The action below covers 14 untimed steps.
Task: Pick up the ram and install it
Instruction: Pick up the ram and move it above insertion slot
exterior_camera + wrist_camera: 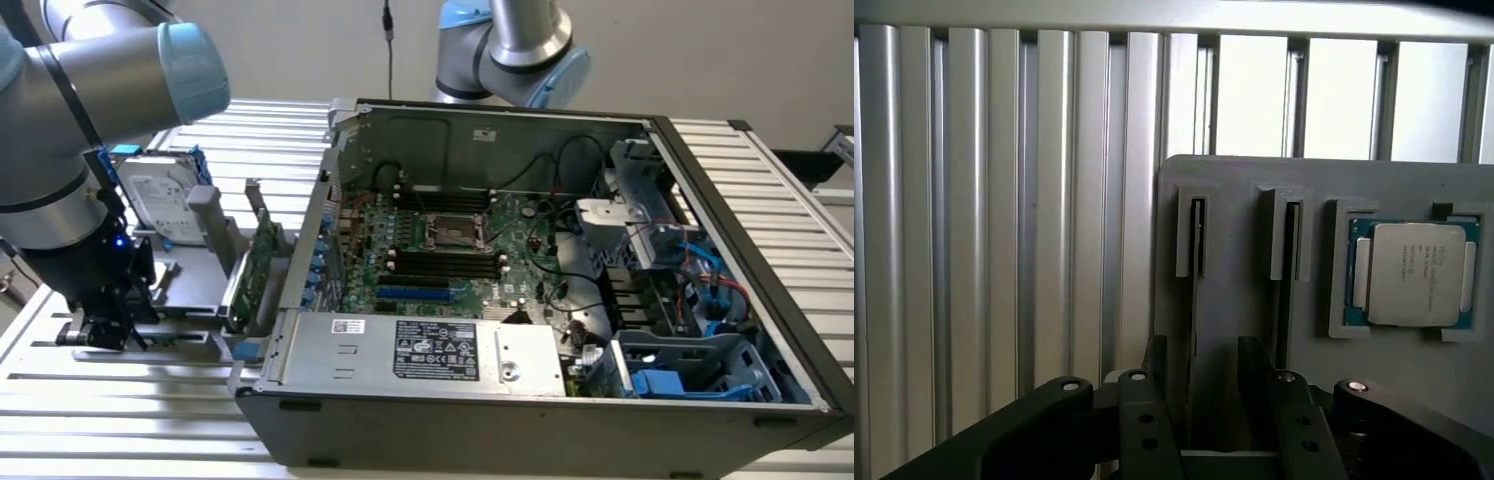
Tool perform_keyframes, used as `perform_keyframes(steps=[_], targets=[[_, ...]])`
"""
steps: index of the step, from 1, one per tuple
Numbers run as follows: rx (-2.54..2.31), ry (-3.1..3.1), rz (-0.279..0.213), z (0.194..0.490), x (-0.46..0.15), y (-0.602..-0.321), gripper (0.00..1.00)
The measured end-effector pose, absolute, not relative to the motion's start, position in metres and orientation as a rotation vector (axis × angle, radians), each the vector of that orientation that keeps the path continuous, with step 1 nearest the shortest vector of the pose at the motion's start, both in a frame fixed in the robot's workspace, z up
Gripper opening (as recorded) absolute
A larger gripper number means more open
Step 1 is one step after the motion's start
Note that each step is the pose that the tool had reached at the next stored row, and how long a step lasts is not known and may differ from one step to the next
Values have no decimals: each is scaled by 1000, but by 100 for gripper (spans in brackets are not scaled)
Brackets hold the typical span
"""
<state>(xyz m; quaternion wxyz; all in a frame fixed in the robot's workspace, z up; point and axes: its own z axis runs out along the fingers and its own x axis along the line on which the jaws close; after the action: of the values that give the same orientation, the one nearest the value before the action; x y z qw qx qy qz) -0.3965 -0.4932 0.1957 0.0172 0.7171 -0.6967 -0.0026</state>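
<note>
Pick step: black two-finger tool (pixel 1204 362) hovers at the grey slotted holder (pixel 1234 180) on the ribbed aluminium counter (pixel 1004 200), fingers spread astride the thin dark ram stick (pixel 1198 240), which stands edge-up in its slot (ungripped, I judge), so the grasp calls for a square, centred close.

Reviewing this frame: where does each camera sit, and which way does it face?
Exterior view: off the arm, raised above the slatted table, looking down into the open computer case; the arm and gripper are at the exterior view's left.
Wrist view: on the wrist, looking along the open gripper at the grey holder, with the ram in a slot and a processor.
Shared: the gripper and the grey holder.
</note>
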Motion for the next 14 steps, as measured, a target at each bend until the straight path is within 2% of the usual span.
perform_keyframes(steps=[14], targets=[[2241, -2160, -16, 196, -397, -495, 42]])
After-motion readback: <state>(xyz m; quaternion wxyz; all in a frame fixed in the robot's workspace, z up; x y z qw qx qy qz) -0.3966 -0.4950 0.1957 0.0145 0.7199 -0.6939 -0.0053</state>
